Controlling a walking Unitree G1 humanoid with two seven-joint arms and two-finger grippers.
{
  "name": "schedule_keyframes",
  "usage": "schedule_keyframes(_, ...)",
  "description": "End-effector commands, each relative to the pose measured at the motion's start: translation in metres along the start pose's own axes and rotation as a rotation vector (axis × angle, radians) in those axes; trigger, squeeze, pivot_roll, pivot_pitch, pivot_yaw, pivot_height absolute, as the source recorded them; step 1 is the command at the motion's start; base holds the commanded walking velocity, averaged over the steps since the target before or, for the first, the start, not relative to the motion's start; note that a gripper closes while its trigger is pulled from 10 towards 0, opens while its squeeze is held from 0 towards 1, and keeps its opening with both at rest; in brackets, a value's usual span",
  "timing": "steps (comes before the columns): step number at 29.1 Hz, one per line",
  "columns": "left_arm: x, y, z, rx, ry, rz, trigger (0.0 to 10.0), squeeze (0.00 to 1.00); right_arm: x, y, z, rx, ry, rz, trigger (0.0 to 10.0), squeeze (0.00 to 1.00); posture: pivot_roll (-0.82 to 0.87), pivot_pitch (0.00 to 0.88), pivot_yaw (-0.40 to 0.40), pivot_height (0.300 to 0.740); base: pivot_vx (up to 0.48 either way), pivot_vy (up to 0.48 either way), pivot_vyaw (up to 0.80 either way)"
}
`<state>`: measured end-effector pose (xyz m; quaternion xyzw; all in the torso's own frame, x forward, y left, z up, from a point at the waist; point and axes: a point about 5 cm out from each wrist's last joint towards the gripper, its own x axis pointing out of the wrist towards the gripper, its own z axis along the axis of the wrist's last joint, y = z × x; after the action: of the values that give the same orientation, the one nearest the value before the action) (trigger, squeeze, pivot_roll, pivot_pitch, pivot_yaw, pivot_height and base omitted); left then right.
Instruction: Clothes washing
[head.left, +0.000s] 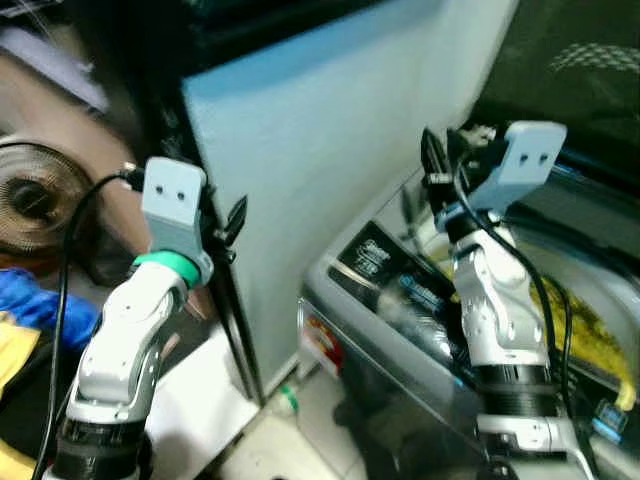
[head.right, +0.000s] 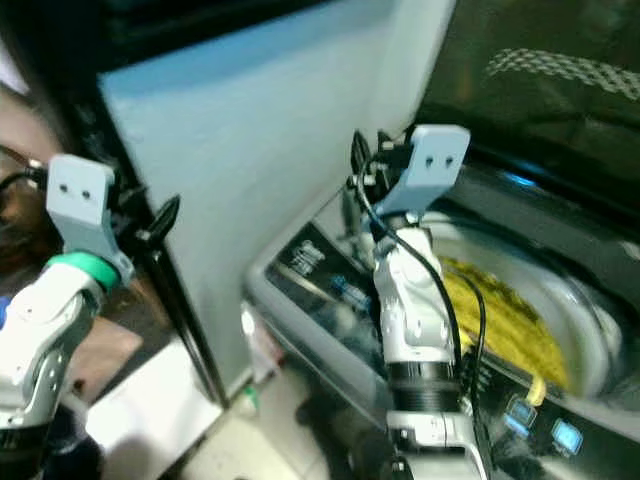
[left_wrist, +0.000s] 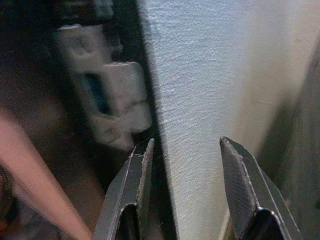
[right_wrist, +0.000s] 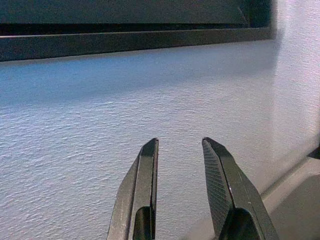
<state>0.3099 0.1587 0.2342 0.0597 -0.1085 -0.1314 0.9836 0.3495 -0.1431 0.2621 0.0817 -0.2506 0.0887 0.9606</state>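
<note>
A grey top-loading washing machine (head.left: 345, 310) stands at the right against a white wall (head.left: 330, 150). Its drum is open at the top and yellow cloth (head.right: 500, 310) lies inside. My right gripper (head.left: 432, 160) is raised above the machine's control panel (head.left: 390, 285), close to the wall, open and holding nothing; its fingers (right_wrist: 145, 170) point at the wall. My left gripper (head.left: 228, 222) is held up at the wall's dark left corner edge, open and empty. In the left wrist view that gripper (left_wrist: 185, 150) straddles the corner.
A round fan (head.left: 30, 195) stands at the far left, with blue and yellow fabric (head.left: 30, 310) below it. A white socket block (left_wrist: 115, 95) sits in the dark gap beside the wall. A green-capped bottle (head.left: 287, 400) lies on the floor by the washer.
</note>
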Motion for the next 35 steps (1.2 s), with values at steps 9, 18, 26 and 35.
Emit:
schedule_keyframes(9,-0.0017,-0.0005,-0.0024,0.003,-0.002,-0.004,10.0,0.0,-0.0025,-0.0055,-0.0005,-0.003,-0.008,-0.017,10.0,0.0,0.06,0.0,0.024,0.74,0.0,0.0,0.79)
schedule_keyframes(18,-0.0023,0.0006,-0.0022,0.003,-0.006,0.004,10.0,0.0,-0.0009,-0.0058,0.0,-0.008,-0.015,-0.009,10.0,0.0,0.06,0.0,0.019,0.74,0.0,0.0,0.79)
schedule_keyframes(26,-0.004,-0.0002,-0.0025,-0.001,-0.008,0.005,10.0,0.0,-0.0002,-0.0051,0.0002,-0.008,-0.015,-0.001,10.0,0.0,0.06,0.0,0.011,0.74,0.0,0.0,0.79)
schedule_keyframes(35,-0.0056,0.0013,-0.0034,-0.001,-0.006,0.013,10.0,0.0,-0.0001,-0.0054,-0.0006,-0.009,-0.012,0.003,10.0,0.0,0.06,0.0,0.007,0.74,0.0,0.0,0.79)
